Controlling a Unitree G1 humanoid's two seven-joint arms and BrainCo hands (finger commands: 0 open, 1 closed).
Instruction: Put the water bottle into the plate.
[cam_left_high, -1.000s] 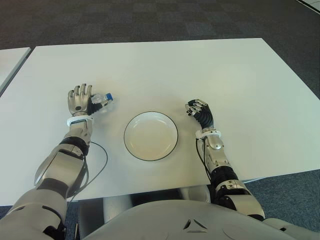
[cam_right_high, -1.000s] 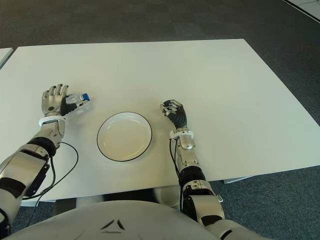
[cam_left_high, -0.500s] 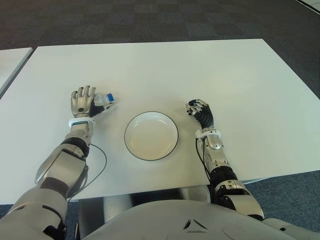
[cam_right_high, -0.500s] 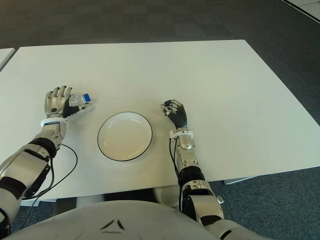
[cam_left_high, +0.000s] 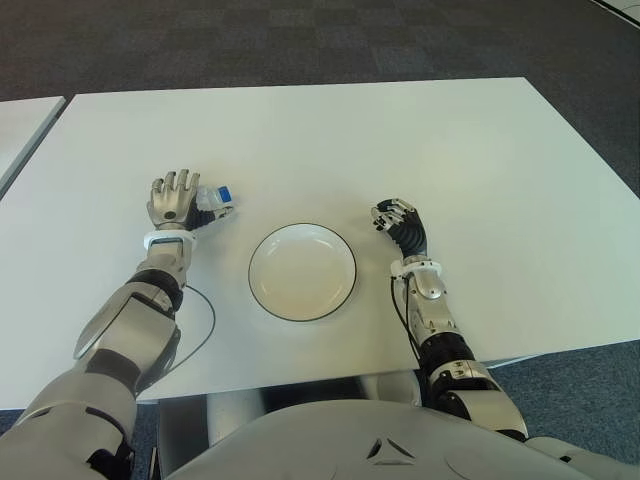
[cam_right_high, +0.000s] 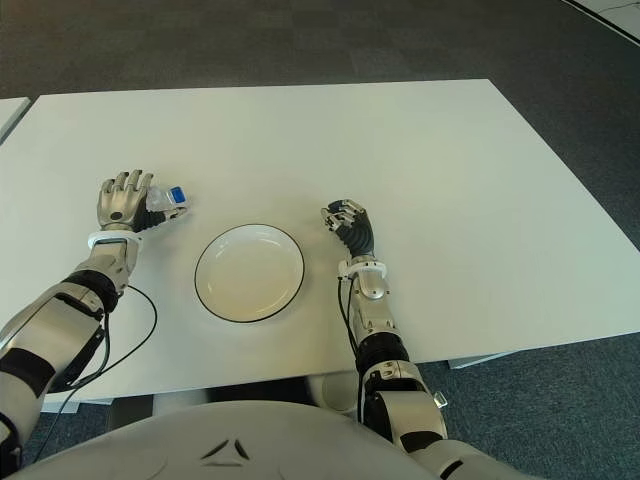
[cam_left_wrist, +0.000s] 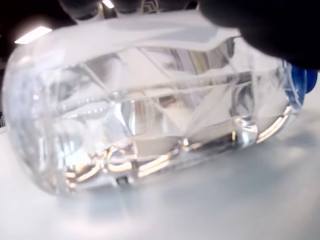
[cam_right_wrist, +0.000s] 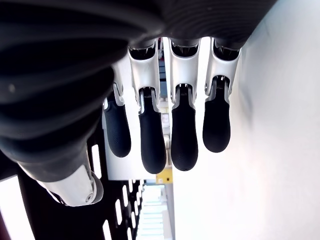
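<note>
A clear water bottle (cam_left_wrist: 150, 125) with a blue cap (cam_left_high: 224, 194) lies on its side against my open left hand (cam_left_high: 172, 200), at the left of the white table (cam_left_high: 450, 150). In the left wrist view the bottle fills the picture, on the tabletop. A white plate (cam_left_high: 302, 272) with a dark rim sits in the middle near the front, to the right of the bottle and apart from it; nothing lies in it. My right hand (cam_left_high: 398, 222) shows to the right of the plate, its fingers (cam_right_wrist: 182, 135) relaxed and holding nothing.
A thin black cable (cam_left_high: 200, 320) loops over the table beside my left forearm. Dark carpet lies beyond the table's far edge. The corner of another white table (cam_left_high: 20, 120) shows at the far left.
My left hand has shifted slightly right, toward the plate. The right hand and the plate have not moved.
</note>
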